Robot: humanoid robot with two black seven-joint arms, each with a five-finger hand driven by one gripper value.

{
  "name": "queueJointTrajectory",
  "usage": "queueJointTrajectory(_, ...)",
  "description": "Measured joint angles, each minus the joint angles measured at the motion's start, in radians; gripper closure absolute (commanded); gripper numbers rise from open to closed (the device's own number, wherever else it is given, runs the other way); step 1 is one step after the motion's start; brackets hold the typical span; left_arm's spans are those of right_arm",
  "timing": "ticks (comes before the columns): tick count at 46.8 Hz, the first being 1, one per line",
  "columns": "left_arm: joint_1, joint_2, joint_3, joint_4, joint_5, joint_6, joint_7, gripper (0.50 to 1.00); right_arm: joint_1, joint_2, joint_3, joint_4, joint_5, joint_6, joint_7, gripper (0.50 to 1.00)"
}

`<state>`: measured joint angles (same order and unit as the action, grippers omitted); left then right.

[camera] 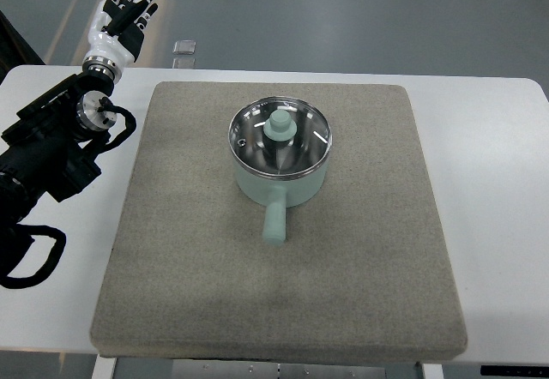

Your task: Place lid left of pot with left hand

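Note:
A pale green pot [280, 179] stands on the grey mat [171, 250], its handle [274, 220] pointing toward the near edge. A glass lid [300, 135] with a metal rim and a green knob [278, 124] sits on the pot. My left hand [127, 9] is raised at the far left, beyond the table's back edge, well away from the pot. Its fingers are spread and hold nothing. The right arm does not show.
The mat covers most of the white table [497, 182]. My black left arm [51, 152] with its cables lies over the table's left side. A small clear object [184, 47] rests on the floor past the back edge.

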<state>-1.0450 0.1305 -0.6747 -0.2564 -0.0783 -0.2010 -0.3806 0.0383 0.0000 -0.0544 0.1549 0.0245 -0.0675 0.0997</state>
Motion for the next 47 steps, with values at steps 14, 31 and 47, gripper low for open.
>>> queueJointTrajectory(14, 0.0, 0.005, 0.0, -0.002, 0.0, 0.0, -0.003, 0.504, 0.0, 0.0, -0.001, 0.0, 0.0, 0.0, 0.0, 0.579)
queueJointTrajectory(31, -0.006, 0.017, 0.001, -0.006, 0.001, -0.02, -0.003, 0.506, 0.0, 0.0, 0.0, 0.0, 0.0, 0.0, 0.0, 0.579)
queueJointTrajectory(47, -0.02, 0.017, 0.021, -0.006, 0.02, -0.018, 0.0, 0.506, 0.0, 0.0, 0.0, 0.0, 0.0, 0.0, 0.0, 0.579)
